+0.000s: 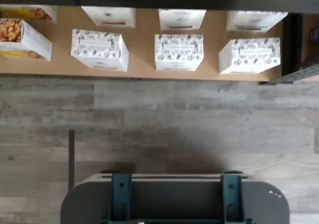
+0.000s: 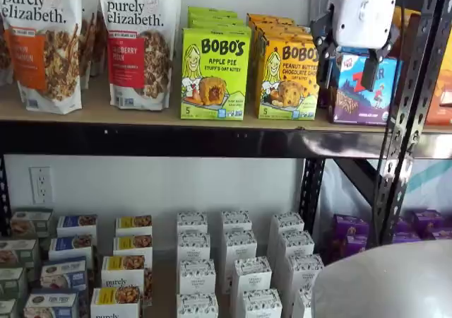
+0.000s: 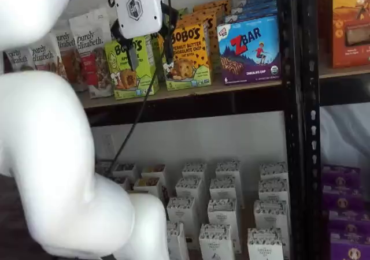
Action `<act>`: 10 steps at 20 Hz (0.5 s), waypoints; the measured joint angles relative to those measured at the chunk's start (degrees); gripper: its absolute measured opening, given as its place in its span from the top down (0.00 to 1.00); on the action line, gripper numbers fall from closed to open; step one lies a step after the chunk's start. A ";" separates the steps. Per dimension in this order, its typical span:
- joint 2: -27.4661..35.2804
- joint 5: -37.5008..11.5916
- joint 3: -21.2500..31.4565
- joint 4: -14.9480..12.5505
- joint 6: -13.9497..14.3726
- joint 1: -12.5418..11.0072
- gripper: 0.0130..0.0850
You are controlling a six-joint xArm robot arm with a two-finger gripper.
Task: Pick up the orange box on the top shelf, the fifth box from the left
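Note:
The orange box [image 2: 286, 78], a yellow-orange Bobo's Peanut Butter Chocolate Chip carton, stands upright at the front of the top shelf [image 2: 141, 116], with more like it behind. It also shows in a shelf view [image 3: 188, 55]. My gripper [image 2: 347, 72] hangs out in front of the shelf at box height, clear of the boxes. It is open, with a plain gap between its black fingers in both shelf views [image 3: 149, 60], and it holds nothing. The wrist view shows neither the orange box nor the fingers.
A lime-green Apple Pie box [image 2: 215, 74] stands left of the orange box and a blue ZBar box [image 2: 364, 92] right of it. Granola bags [image 2: 46, 42] stand further left. A black upright [image 2: 413, 85] is at the right. Small white boxes [image 1: 179, 52] fill the lower shelf.

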 joint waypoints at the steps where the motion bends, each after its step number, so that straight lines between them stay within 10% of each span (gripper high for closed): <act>1: -0.10 -0.69 0.20 -0.37 0.05 0.17 0.00; 10: 2.61 -11.33 1.34 -1.34 -0.61 -0.58 0.00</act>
